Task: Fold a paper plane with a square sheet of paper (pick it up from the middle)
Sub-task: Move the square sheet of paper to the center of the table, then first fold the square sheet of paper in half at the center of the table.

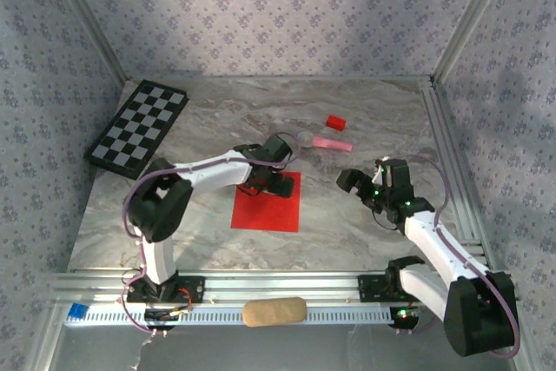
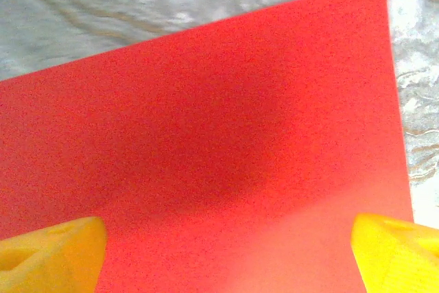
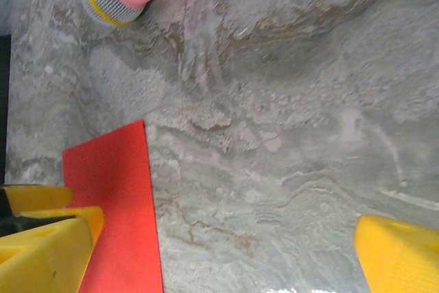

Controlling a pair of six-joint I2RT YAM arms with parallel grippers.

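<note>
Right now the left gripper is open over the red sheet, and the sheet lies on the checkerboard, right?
Not on the checkerboard: the top view shows the sheet flat on the marble table, well apart from the checkerboard at the far left. The left gripper is indeed open over the sheet.

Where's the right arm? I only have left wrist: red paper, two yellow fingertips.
Observer: The right gripper hovers over bare table, right of the square sheet of paper, jaws wide open.
Operator: Anything else near the sheet?
Observer: A pink stick with a grey round head lies beyond its far edge, a small red block just past that.
Operator: Am I centred on it?
Observer: No. From above, the left gripper is over the sheet's far part, not its middle.
</note>
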